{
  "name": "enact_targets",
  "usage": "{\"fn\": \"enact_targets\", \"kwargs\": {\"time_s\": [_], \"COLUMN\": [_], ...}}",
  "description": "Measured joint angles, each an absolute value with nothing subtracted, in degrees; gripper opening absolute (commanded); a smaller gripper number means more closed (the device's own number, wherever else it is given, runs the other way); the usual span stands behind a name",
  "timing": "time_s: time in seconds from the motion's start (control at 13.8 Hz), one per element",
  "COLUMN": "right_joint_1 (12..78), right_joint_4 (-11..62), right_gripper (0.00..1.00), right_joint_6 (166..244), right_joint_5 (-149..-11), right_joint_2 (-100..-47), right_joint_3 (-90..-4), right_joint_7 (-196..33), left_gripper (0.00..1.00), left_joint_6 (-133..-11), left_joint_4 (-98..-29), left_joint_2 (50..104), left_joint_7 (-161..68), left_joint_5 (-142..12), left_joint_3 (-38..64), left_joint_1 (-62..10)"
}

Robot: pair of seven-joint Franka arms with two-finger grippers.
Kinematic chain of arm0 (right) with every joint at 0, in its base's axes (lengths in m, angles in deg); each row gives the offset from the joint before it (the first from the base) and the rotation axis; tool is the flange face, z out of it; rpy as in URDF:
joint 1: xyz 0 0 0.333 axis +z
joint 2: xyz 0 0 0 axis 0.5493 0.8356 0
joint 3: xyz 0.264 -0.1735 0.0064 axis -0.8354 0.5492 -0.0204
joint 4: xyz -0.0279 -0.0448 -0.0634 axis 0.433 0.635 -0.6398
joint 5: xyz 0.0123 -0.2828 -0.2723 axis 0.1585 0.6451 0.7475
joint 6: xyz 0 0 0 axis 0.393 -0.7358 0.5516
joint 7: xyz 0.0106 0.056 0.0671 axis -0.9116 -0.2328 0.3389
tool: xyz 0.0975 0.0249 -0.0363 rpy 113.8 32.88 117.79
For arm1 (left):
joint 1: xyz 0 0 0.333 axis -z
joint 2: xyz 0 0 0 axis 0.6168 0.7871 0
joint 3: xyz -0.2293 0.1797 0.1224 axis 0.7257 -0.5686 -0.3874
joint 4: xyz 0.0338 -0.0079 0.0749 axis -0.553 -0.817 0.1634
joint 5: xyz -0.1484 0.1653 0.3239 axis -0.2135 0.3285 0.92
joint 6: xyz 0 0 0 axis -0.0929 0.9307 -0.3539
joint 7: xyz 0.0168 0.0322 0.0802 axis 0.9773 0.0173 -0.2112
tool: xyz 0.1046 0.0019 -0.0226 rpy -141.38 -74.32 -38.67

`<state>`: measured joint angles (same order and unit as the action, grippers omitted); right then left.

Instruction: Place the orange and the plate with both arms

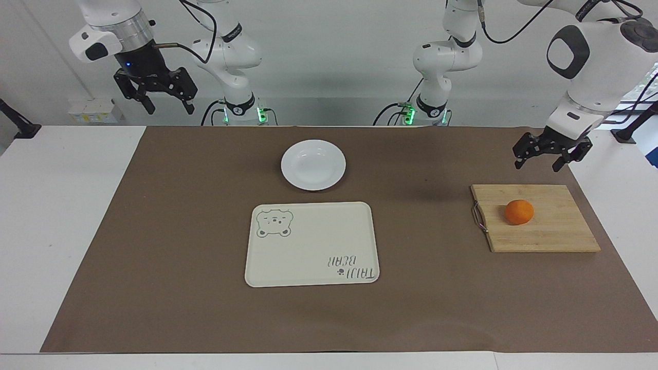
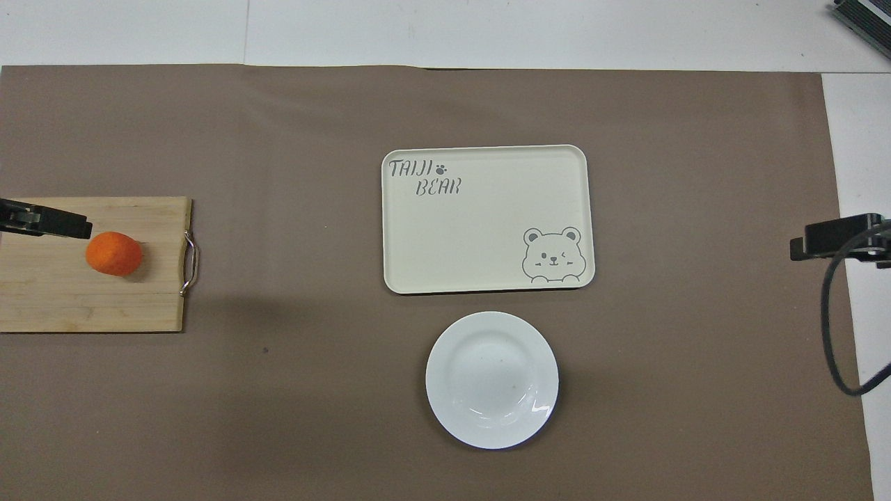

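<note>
The orange (image 1: 519, 211) (image 2: 113, 253) lies on a wooden cutting board (image 1: 560, 234) (image 2: 69, 299) toward the left arm's end of the table. My left gripper (image 1: 537, 163) hangs open and holds nothing, above the board and clear of the orange. One of its fingers (image 2: 56, 224) shows beside the orange in the overhead view. The white plate (image 1: 313, 164) (image 2: 491, 379) sits bare at mid-table, close to the robots. My right gripper (image 1: 171, 108) is open and holds nothing, raised high over the mat's edge at the right arm's end.
A cream tray with a bear drawing (image 1: 311, 243) (image 2: 487, 218) lies just farther from the robots than the plate. A brown mat (image 1: 154, 257) covers the table. The board has a metal handle (image 1: 479, 217) on its tray-facing side.
</note>
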<state>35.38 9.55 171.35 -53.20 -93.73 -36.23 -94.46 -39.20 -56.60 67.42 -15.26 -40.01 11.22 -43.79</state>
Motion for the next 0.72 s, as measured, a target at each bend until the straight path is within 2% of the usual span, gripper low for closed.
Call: {"fn": "enact_targets", "kwargs": {"time_s": [0.51,0.72], "right_joint_1": [35.3,35.3], "right_joint_4": [9.6,9.5], "right_gripper": [1.0,1.0], "right_joint_6": [171.3,171.3], "right_joint_5": [-53.2,-53.2], "right_joint_2": [-93.7,-93.7], "right_joint_3": [-36.2,-36.2], "right_joint_7": [-94.5,-94.5], "left_gripper": [1.0,1.0], "left_joint_6": [-49.3,-54.3], "left_joint_4": [-63.0,-65.1], "left_joint_2": [71.6,75.1], "left_joint_7": [-7.6,-7.1], "left_joint_5": [-40.0,-40.0], "left_joint_3": [11.1,11.2], "left_joint_1": [-47.4,-47.5]}}
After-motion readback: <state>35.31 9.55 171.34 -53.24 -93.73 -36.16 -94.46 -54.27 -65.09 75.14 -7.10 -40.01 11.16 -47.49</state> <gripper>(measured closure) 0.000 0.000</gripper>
